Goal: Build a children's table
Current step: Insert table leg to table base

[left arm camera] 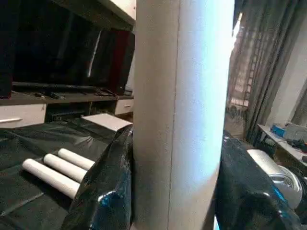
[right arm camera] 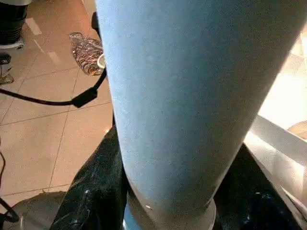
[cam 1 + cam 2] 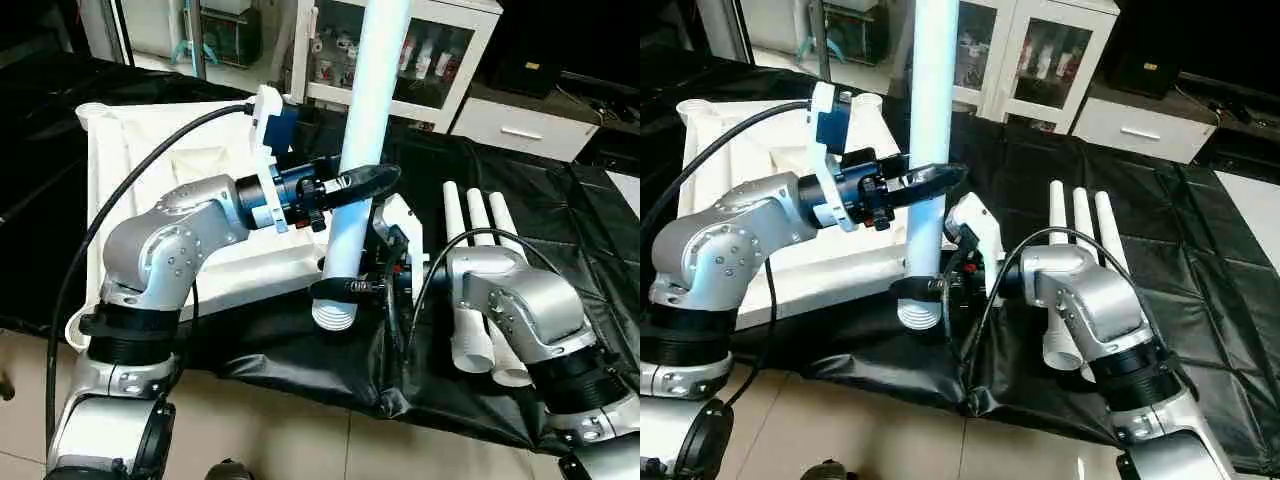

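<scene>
One white tubular leg [image 3: 362, 150] is held upright between the two grippers, so the step in hand is judged to be the carrying of this leg to a corner socket of the tabletop [image 3: 150, 200]. The left gripper [image 3: 350, 186] is closed across the middle of the leg, its black fingers [image 1: 103, 201] pressed against both sides of the tube. The right gripper [image 3: 345, 290] is clamped lower down, just above the ribbed threaded end [image 3: 335, 318] of the leg, which hangs free near the front edge of the black-covered worktable [image 3: 560, 230].

The tabletop lies to the left of both grippers, with the left forearm stretched across it. It lies underside up, and a round corner socket [image 3: 88, 113] is seen at its far corner; the nearest corner is hidden behind the arms. Three more legs [image 3: 478, 280] lie side by side to the right of the right gripper, partly covered by the right forearm.

The next move is judged to call for the threaded end being brought over a socket, with the tube kept plumb, then lowered and turned in. A tilted leg could catch on the socket rim.

The leg appears smooth, white and rigid, with a seam line running along it.
</scene>
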Controlling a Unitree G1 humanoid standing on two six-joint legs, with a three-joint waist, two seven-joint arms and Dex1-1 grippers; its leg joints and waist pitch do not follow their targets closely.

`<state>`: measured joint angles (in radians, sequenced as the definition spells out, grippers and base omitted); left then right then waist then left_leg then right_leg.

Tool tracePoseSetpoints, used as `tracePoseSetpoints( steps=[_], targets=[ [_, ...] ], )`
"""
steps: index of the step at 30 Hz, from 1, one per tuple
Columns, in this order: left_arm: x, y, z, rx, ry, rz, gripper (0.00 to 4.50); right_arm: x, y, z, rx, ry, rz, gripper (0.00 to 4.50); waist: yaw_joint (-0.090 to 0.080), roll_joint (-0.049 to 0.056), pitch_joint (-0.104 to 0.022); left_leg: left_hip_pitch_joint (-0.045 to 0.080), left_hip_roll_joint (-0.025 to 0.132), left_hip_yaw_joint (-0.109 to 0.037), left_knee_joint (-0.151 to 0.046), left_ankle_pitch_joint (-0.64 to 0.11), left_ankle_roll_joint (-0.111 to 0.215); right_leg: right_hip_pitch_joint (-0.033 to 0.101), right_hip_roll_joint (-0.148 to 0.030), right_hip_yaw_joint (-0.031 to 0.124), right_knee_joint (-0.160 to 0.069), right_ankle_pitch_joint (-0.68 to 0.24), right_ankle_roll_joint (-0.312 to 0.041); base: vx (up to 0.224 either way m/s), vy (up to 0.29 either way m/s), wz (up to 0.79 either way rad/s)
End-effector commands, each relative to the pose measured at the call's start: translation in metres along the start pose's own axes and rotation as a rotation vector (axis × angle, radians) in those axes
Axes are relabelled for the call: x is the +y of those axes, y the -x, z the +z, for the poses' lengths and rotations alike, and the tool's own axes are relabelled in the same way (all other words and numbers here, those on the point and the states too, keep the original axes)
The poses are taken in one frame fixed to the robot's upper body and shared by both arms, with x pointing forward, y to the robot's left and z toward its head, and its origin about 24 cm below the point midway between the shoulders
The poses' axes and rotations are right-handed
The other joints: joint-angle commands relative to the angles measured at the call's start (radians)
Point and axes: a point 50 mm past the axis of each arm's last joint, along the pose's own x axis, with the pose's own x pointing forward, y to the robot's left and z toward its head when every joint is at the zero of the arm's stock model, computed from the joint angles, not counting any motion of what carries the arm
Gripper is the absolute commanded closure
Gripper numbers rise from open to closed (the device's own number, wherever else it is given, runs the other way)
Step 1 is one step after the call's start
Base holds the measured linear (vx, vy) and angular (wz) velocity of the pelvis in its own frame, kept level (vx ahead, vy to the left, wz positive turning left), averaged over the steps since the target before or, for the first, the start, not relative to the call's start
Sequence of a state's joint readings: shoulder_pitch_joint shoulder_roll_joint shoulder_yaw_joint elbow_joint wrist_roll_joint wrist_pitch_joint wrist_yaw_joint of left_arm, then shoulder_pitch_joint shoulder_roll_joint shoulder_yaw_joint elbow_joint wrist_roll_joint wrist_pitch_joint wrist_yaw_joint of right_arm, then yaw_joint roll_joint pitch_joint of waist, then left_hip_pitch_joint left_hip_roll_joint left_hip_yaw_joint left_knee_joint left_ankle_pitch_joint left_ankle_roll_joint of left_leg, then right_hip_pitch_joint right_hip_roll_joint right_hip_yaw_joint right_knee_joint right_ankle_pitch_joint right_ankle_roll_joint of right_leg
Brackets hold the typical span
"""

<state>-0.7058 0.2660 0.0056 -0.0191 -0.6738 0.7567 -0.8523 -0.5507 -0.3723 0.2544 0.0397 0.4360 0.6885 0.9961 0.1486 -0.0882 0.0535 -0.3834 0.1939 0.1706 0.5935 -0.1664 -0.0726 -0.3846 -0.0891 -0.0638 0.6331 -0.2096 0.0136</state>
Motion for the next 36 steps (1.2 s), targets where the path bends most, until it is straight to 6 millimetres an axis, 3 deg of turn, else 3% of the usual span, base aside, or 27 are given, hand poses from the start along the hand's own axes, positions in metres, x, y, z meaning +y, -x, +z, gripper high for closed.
tracePoseSetpoints(
  steps=[1, 10, 11, 12, 13, 14, 15, 16, 17, 18, 20, 22, 23, 25, 26, 29, 31, 36],
  targets=[
    [-0.002, 0.003, -0.002, 0.009, 0.026, -0.002, 1.99, -0.007, 0.011, 0.006, -0.039, 0.019, -0.077, 2.62, 0.0, 0.032, -0.075, 0.031, 0.029, -0.007, -0.067, -0.14, -0.082, 0.048, -0.047, 0.036, -0.049, 0.1, -0.232, 0.0, 0.0, 0.0],
    [0.005, 0.02, 0.009, -0.045, -0.019, 0.079, 1.12, -0.021, 0.019, 0.009, -0.088, 0.018, -0.212, 2.62, -0.002, 0.034, -0.074, 0.03, 0.028, -0.006, -0.069, -0.155, -0.09, 0.047, -0.048, 0.036, -0.052, 0.074, -0.224, 0.0, 0.0, 0.0],
    [0.011, 0.026, 0.01, -0.069, -0.052, 0.137, 1.12, -0.031, 0.023, 0.008, -0.092, 0.017, -0.308, 2.62, 0.0, 0.049, -0.075, 0.032, 0.028, -0.008, -0.069, -0.162, -0.096, 0.046, -0.048, 0.036, -0.051, 0.071, -0.224, 0.0, 0.0, 0.0],
    [0.013, 0.028, 0.011, -0.075, -0.062, 0.154, 1.05, -0.033, 0.025, 0.007, -0.093, 0.017, -0.336, 2.62, -0.003, 0.044, -0.073, 0.033, 0.029, -0.007, -0.071, -0.169, -0.099, 0.043, -0.048, 0.035, -0.055, 0.065, -0.221, 0.0, 0.0, 0.0],
    [0.015, 0.031, 0.011, -0.083, -0.075, 0.178, 1.02, -0.037, 0.027, 0.006, -0.094, 0.017, -0.376, 2.62, -0.004, 0.051, -0.073, 0.031, 0.029, -0.009, -0.07, -0.174, -0.106, 0.044, -0.047, 0.036, -0.053, 0.064, -0.22, 0.0, 0.0, 0.0],
    [0.033, 0.045, 0.002, -0.017, -0.136, 0.387, 1.0, -0.051, 0.043, 0.002, -0.108, 0.017, -0.558, 2.62, -0.005, 0.049, -0.074, 0.033, 0.029, -0.007, -0.07, -0.191, -0.112, 0.045, -0.048, 0.036, -0.056, 0.047, -0.214, 0.0, 0.0, 0.0],
    [0.04, 0.05, -0.01, 0.087, -0.201, 0.466, 1.0, -0.054, 0.048, 0.001, -0.133, 0.005, -0.604, 2.62, -0.008, 0.037, -0.071, 0.031, 0.028, -0.006, -0.071, -0.191, -0.105, 0.045, -0.045, 0.037, -0.061, 0.034, -0.204, 0.0, 0.0, 0.0],
    [0.04, 0.05, -0.01, 0.087, -0.201, 0.466, 1.0, -0.054, 0.048, 0.001, -0.133, 0.005, -0.604, 2.62, -0.006, 0.041, -0.072, 0.031, 0.026, -0.007, -0.071, -0.191, -0.095, 0.047, -0.046, 0.039, -0.061, -0.005, -0.17, 0.0, 0.0, 0.0],
    [0.047, 0.057, -0.036, 0.3, -0.311, 0.486, 1.0, -0.055, 0.055, -0.003, -0.169, -0.022, -0.652, 2.62, -0.006, 0.039, -0.072, 0.028, 0.027, -0.009, -0.073, -0.181, -0.086, 0.049, -0.048, 0.04, -0.064, -0.02, -0.152, 0.0, 0.0, 0.0],
    [0.047, 0.057, -0.046, 0.359, -0.344, 0.466, 1.0, -0.055, 0.056, -0.005, -0.172, -0.023, -0.663, 2.62, -0.006, 0.047, -0.074, 0.029, 0.028, -0.011, -0.074, -0.165, -0.081, 0.045, -0.049, 0.041, -0.065, -0.045, -0.116, 0.0, 0.0, 0.0],
    [0.046, 0.055, -0.055, 0.383, -0.347, 0.434, 1.0, -0.054, 0.058, -0.006, -0.177, -0.022, -0.675, 2.62, -0.005, 0.053, -0.077, 0.031, 0.031, -0.009, -0.071, -0.147, -0.088, 0.04, -0.049, 0.039, -0.057, 0.005, -0.141, 0.0, 0.0, 0.0],
    [0.043, 0.047, -0.068, 0.404, -0.315, 0.37, 1.0, -0.053, 0.061, -0.008, -0.195, -0.033, -0.686, 2.62, -0.005, 0.051, -0.079, 0.03, 0.03, -0.007, -0.069, -0.13, -0.085, 0.039, -0.048, 0.037, -0.051, 0.055, -0.178, 0.0, 0.0, 0.0],
    [0.045, 0.044, -0.08, 0.447, -0.297, 0.346, 1.0, -0.052, 0.063, -0.01, -0.199, -0.035, -0.696, 2.62, -0.002, 0.068, -0.079, 0.03, 0.028, -0.007, -0.067, -0.132, -0.084, 0.038, -0.048, 0.037, -0.05, 0.07, -0.192, 0.0, 0.0, 0.0],
    [0.049, 0.043, -0.089, 0.491, -0.314, 0.352, 1.0, -0.052, 0.064, -0.012, -0.201, -0.039, -0.705, 2.62, -0.006, 0.054, -0.077, 0.028, 0.026, -0.005, -0.07, -0.158, -0.076, 0.044, -0.048, 0.038, -0.056, 0.056, -0.192, 0.0, 0.0, 0.0],
    [0.06, 0.042, -0.102, 0.524, -0.287, 0.399, 1.0, -0.05, 0.066, -0.016, -0.191, -0.045, -0.707, 2.62, -0.007, 0.056, -0.075, 0.027, 0.025, -0.004, -0.07, -0.172, -0.074, 0.043, -0.05, 0.04, -0.061, 0.034, -0.185, 0.0, 0.0, 0.0],
    [0.062, 0.043, -0.107, 0.551, -0.276, 0.403, 1.0, -0.047, 0.065, -0.017, -0.185, -0.047, -0.692, 2.62, -0.007, 0.053, -0.077, 0.025, 0.027, -0.007, -0.07, -0.176, -0.067, 0.047, -0.055, 0.04, -0.06, 0.012, -0.182, 0.0, 0.0, 0.0],
    [0.064, 0.046, -0.113, 0.585, -0.26, 0.384, 1.0, -0.044, 0.063, -0.017, -0.18, -0.043, -0.679, 2.62, -0.013, 0.063, -0.077, 0.025, 0.028, -0.007, -0.07, -0.168, -0.06, 0.044, -0.054, 0.04, -0.061, 0.022, -0.188, 0.0, 0.0, 0.0],
    [0.067, 0.054, -0.126, 0.637, -0.191, 0.386, 1.43, -0.042, 0.061, -0.018, -0.169, -0.043, -0.672, 2.62, -0.014, 0.067, -0.077, 0.028, 0.031, -0.008, -0.07, -0.182, -0.051, 0.043, -0.055, 0.04, -0.059, 0.026, -0.218, 0.0, 0.0, 0.0]
  ],
)
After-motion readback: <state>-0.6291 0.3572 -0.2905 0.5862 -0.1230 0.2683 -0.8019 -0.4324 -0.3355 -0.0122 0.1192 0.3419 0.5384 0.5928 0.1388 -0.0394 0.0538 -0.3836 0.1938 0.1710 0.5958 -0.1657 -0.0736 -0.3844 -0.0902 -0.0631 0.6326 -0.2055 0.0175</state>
